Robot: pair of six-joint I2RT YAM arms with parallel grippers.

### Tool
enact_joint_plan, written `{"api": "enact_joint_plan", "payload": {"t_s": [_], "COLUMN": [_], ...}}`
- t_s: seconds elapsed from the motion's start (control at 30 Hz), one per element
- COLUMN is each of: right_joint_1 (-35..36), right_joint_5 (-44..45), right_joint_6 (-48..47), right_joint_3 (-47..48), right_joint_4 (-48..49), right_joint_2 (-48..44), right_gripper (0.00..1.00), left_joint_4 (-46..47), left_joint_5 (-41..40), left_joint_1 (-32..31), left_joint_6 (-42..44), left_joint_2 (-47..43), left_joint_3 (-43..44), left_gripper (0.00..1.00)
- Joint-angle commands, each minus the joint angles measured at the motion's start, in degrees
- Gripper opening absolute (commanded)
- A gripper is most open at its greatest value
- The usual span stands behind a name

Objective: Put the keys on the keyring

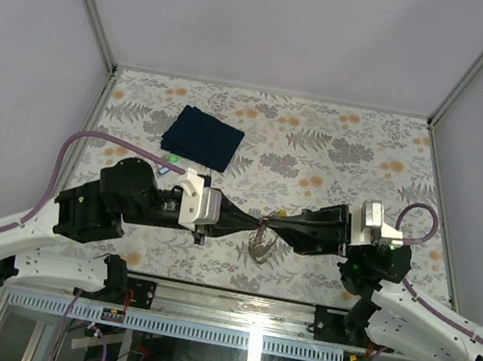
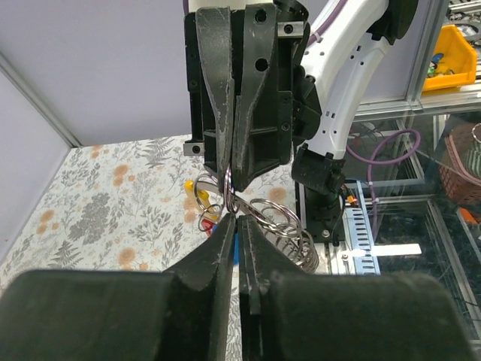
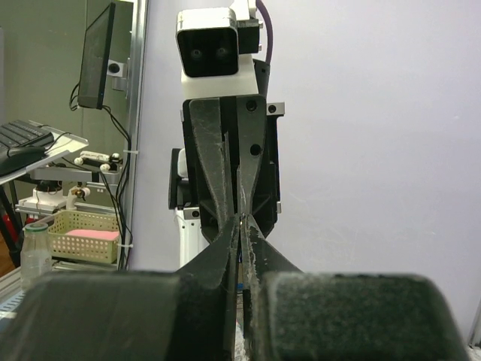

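My two grippers meet tip to tip above the middle of the table. The left gripper [image 1: 252,226] [image 2: 238,219] is shut, its tips pinching the thin grey keyring [image 1: 259,243] [image 2: 227,194]. The right gripper [image 1: 271,227] [image 3: 240,219] faces it and is shut on the same loop from the other side. Wider grey wire coils [image 2: 289,222] hang from the ring towards the table. Keys dangle below it, one with a yellow tag [image 2: 189,186] and one with a red tag [image 2: 205,223]. In the right wrist view only a glint of metal shows between the tips.
A dark blue folded cloth [image 1: 202,137] lies on the floral table [image 1: 340,151] at the back left. A small green and blue item [image 1: 167,167] lies beside the left arm's wrist. Grey walls enclose the table, and a metal rail [image 1: 229,305] runs along its near edge.
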Motion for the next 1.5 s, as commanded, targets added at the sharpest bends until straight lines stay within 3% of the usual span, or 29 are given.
{"api": "enact_joint_plan", "payload": {"t_s": [0.0,0.33,0.53,0.8,1.47], "right_joint_1": [0.0,0.1,0.0,0.0,0.0], "right_joint_5": [3.2,-1.1,-3.3,-4.9,-6.6], "right_joint_6": [-0.6,-2.6,-2.9,-2.3,-2.3], "right_joint_3": [1.8,2.6,3.3,3.9,3.9], "right_joint_4": [9.2,4.6,3.0,3.0,1.6], "right_joint_2": [-1.5,-3.6,-3.6,-3.2,-3.5], "right_gripper": [0.0,0.0,0.0,0.0,0.0], "left_joint_4": [-0.5,9.9,17.7,21.0,24.2], "left_joint_5": [0.3,-0.6,4.0,8.2,7.6], "left_joint_1": [-0.4,-0.4,-0.4,-0.3,-0.4], "left_joint_6": [-0.9,-4.0,-7.3,-9.2,-9.1], "left_joint_2": [-0.5,-5.5,-6.6,-3.5,-3.7], "left_joint_3": [-1.3,-5.9,-8.6,-8.8,-9.7], "left_gripper": [0.11,0.2,0.27,0.28,0.28]}}
